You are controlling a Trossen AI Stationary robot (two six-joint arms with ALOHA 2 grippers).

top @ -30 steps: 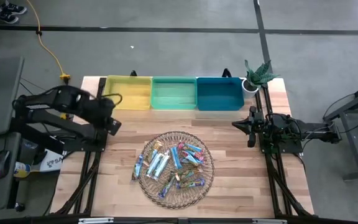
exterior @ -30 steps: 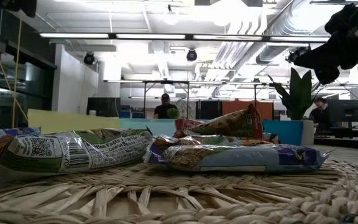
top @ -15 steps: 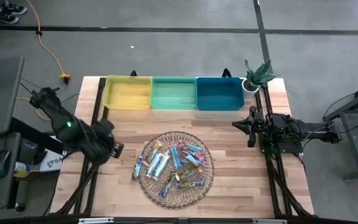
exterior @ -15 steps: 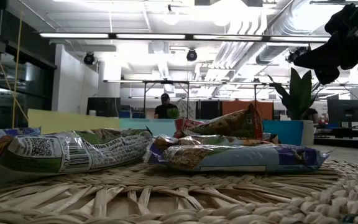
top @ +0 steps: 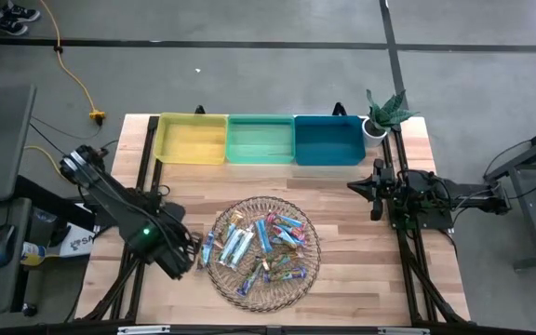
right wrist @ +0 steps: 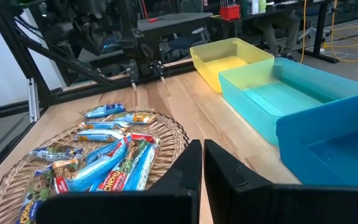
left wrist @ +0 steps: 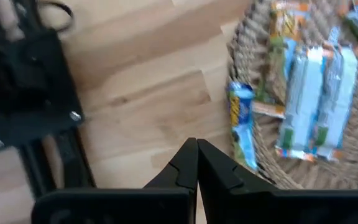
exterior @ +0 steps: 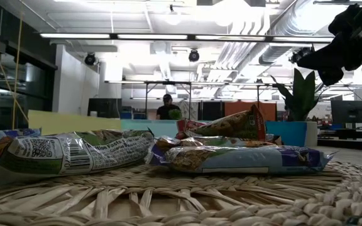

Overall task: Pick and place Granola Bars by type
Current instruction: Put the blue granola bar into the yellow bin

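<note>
The left pincer point(top: 192, 253), fingers pressed together and holding nothing, hung just beside the tray's point(top: 307, 272) left rim. The bars point(top: 261, 247) lay heaped in the wicker tray at the bench's point(top: 361, 279) middle, long axes mostly running near-to-far or slanting; one blue bar point(left wrist: 242, 124) lay along the rim nearest that pincer. Farther back stood yellow point(top: 192, 139), green point(top: 260, 140) and blue point(top: 328, 140) bins. The right pincer point(top: 354, 186), also closed and empty, waited at the right edge.
</note>
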